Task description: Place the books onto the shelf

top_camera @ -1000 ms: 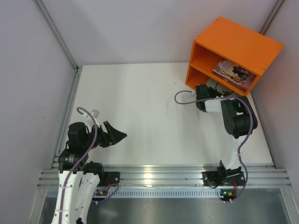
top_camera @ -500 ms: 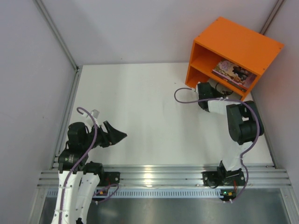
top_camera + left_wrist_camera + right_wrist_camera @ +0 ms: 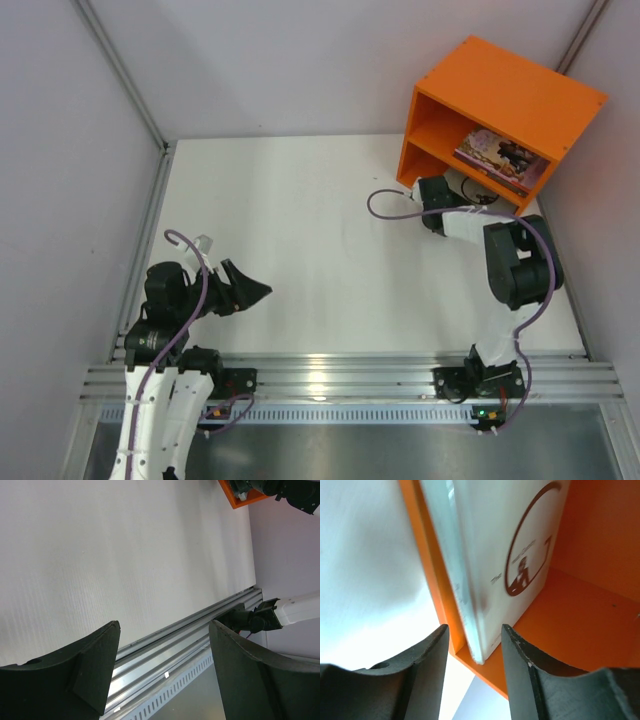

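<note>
The left arm (image 3: 150,430) has a white tubular link at the end farthest from the hand, and black joint housings nearer the hand. A purple cable (image 3: 203,285) loops loose behind the left hand (image 3: 164,630). Its two fingers (image 3: 85,670) are matte black, broad and wedge-shaped, with curved inner faces. One finger has a small round recess on its outer side.

The right arm (image 3: 515,265) has bulky black joint housings, one white link just behind the hand and another farther back. A second purple cable (image 3: 369,206) arcs beside the right hand (image 3: 474,627), which has fingers of the same matte black. A red light (image 3: 481,412) shows at the end farthest from that hand.
</note>
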### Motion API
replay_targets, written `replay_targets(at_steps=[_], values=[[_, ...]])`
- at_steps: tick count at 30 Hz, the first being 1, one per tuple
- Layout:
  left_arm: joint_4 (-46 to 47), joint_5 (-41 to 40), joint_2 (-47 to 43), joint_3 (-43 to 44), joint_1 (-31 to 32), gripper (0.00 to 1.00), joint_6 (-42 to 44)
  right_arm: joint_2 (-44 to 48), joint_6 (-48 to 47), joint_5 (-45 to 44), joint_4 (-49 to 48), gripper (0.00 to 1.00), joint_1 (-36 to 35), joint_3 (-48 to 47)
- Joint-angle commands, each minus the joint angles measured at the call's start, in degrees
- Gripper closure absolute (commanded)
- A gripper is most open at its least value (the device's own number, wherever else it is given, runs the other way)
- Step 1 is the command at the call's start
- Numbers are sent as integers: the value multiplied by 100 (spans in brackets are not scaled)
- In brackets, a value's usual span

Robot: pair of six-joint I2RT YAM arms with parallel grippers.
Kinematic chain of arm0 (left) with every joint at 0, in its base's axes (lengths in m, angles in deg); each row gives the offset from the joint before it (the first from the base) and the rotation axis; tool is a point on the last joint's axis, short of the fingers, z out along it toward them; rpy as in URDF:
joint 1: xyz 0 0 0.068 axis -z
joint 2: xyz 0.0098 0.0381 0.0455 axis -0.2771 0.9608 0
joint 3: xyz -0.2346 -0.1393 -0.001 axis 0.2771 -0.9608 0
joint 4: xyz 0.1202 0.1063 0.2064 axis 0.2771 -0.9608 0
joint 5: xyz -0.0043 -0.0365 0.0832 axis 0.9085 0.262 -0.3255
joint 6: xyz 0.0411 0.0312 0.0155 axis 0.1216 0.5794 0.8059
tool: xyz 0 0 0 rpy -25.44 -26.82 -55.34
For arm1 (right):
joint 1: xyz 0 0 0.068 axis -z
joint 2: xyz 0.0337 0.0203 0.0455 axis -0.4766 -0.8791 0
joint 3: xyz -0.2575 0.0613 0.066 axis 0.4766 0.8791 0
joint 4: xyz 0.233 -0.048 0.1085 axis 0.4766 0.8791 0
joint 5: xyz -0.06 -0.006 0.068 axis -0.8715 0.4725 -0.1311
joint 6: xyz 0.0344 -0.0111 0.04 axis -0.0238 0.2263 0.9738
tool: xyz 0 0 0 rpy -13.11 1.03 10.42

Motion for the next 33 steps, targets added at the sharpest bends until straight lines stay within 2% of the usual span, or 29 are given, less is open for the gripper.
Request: replay_targets(at_steps=[1,6,13,26,31,33], values=[[68,49,-89,151,22,23,1,-89,167,29,-3,55,-94,-465],[146,40,-81,72,22,23,-43,-379,167,-209,24,61,-95,-781],[182,14,-63,45,22,23,-43,-547,149,-244,-3,61,-95,-914],[305,5,-2,54,22,23,-96,-292,88,423,85,60,-209,-896],[305,14,-10,-8,22,23,-131,-450,53,371,182,60,-209,-1045],[314,5,-19,1,22,23,-131,-546,27,100,112,59,-174,-1150]])
